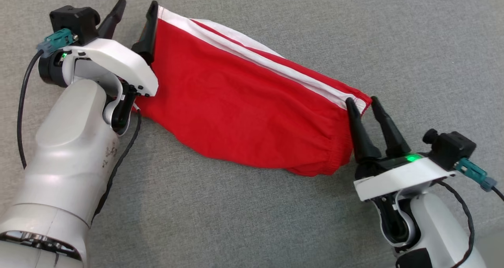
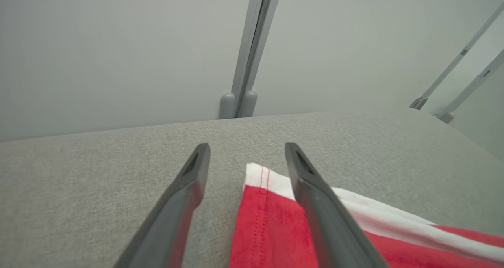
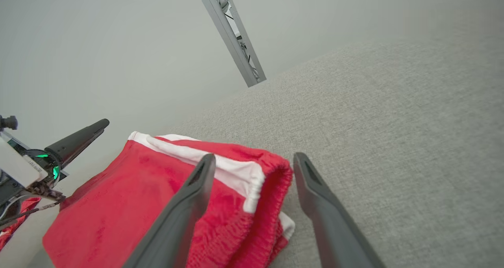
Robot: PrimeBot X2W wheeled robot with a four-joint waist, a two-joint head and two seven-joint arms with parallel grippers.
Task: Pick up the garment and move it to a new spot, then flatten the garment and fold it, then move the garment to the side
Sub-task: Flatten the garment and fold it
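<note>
Red shorts with white side stripes (image 1: 244,102) lie stretched across the grey woven fabric surface (image 1: 275,213), leg hem at the left, elastic waistband at the right, striped edge on the far side. From the head view, my left gripper (image 1: 137,4) stands at the far left corner with its fingers spread, the inner one over the hem edge. My right gripper (image 1: 362,100) stands at the far right corner, also spread, tips at the waistband.

Along my left fingers, the white-striped hem corner of the shorts (image 2: 267,220) sits in the gap, partly under one finger. Nothing is pinched. A grey upright rail (image 2: 246,43) rises past the far edge.

Along my right fingers, the gathered waistband of the shorts (image 3: 130,189) bulges between them, layered as if doubled over. The gap is wide and nothing is gripped.

I judge the step in hand to be backing both open grippers away from the far corners just let go. To do it well, I should keep both grippers open and draw the fingers clear of the edge so the cloth doesn't drag or bunch.

The shorts rest straight on the fabric, not in any bin or basket.
</note>
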